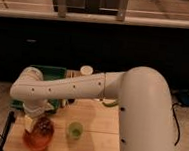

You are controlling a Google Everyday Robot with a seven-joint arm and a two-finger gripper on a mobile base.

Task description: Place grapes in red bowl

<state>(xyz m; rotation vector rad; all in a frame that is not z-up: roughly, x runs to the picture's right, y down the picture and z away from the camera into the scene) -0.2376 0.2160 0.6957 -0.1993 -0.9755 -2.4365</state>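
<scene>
Red bowl [33, 143] at front-left of wood surface [97, 140]. Gripper [31, 121] just over bowl's left side; grip state: can't tell. Grapes [44, 128] w/in bowl rim, beside gripper. Best next, judged: let go low, lift straight up. Green cup [74, 130] near on right, green bin [50, 75] behind; avoid both.

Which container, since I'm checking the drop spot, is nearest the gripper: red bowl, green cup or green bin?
The red bowl: the gripper hangs over it beside the grapes, while the green cup stands apart.
</scene>
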